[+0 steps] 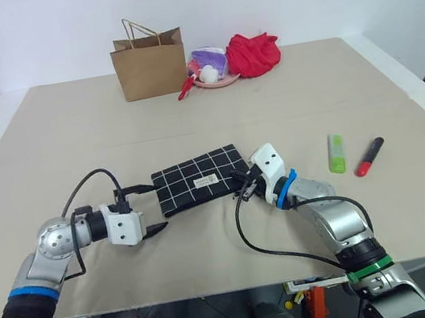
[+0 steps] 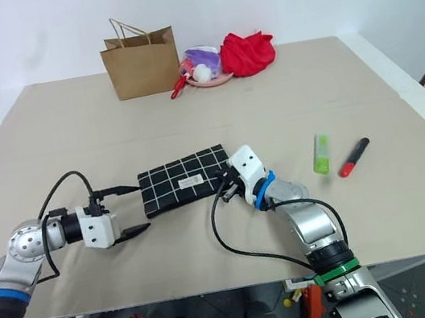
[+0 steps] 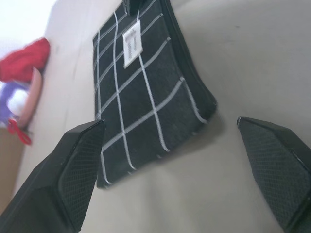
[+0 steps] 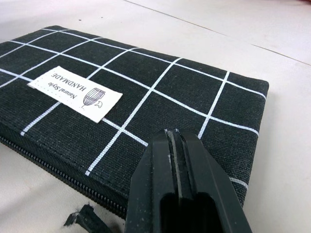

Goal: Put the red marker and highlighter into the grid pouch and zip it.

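Bag [image 1: 149, 65], bowl [image 1: 216, 81] and red cloth [image 1: 252, 53] line the table's [image 1: 48, 154] far edge.

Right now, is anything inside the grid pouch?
The grid pouch lies flat with its zipper closed, so its inside is hidden. The highlighter and the red marker lie on the table to its right, outside it.

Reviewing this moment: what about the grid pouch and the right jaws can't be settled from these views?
- Whether the right gripper, shut, pinches the zipper pull: its own fingers cover that corner of the grid pouch in the right wrist view.
- Contents of the pink dish by the brown paper bag: too small.
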